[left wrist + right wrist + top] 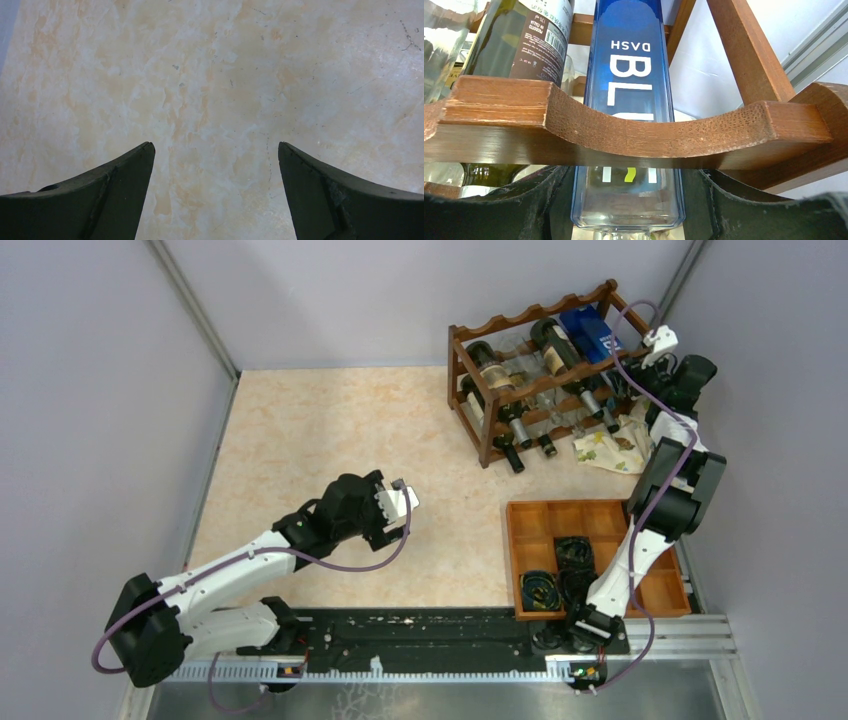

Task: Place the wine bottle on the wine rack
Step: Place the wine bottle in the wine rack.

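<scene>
Closest to us in the right wrist view are the dark fingers of the right gripper. They are closed against both sides of the blue wine bottle, right at its clear glass shoulder. The bottle runs away from the gripper, under the scalloped top rail of the wine rack. We cannot tell whether its weight is on the wood. This is the tier below the top rail, at the end of the rack nearest the right arm, and the bottle's neck end sticks out past the rail toward the gripper.

A dark labelled bottle lies next to it under the same rail. A wooden compartment tray lies on the near side of the rack.

Well apart from the rack, the left gripper hangs over bare table — jaws spread wide, nothing between them.
</scene>
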Controlling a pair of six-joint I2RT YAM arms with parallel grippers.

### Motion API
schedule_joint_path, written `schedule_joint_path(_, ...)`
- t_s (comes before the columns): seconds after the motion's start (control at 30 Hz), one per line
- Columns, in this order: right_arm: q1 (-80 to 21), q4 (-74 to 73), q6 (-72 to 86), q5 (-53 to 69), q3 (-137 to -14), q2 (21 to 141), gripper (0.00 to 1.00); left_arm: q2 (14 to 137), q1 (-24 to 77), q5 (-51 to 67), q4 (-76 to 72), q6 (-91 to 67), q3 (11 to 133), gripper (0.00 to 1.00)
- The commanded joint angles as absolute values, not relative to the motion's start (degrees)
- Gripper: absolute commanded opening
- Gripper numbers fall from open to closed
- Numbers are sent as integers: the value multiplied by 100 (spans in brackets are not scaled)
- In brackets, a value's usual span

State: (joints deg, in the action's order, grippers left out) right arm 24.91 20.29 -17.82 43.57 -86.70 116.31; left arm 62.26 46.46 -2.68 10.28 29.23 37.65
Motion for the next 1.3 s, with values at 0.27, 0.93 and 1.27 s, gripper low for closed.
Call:
schedule_joint_path(0.27, 2452, 3168, -2162, 4033, -8703, 11146, 60, 6246, 4614, -94, 980, 2945, 3809, 99)
schedule_joint_path(0.93, 2568, 3142, -2064, 4038, -8616, 10980, 76, 6258, 4606, -28, 1001, 2945, 3829, 99)
schedule_joint_path(1.27, 2855, 3016, -1861, 4451, -8525, 10655, 90, 6232, 4609, -27, 1012, 2953, 3862, 99)
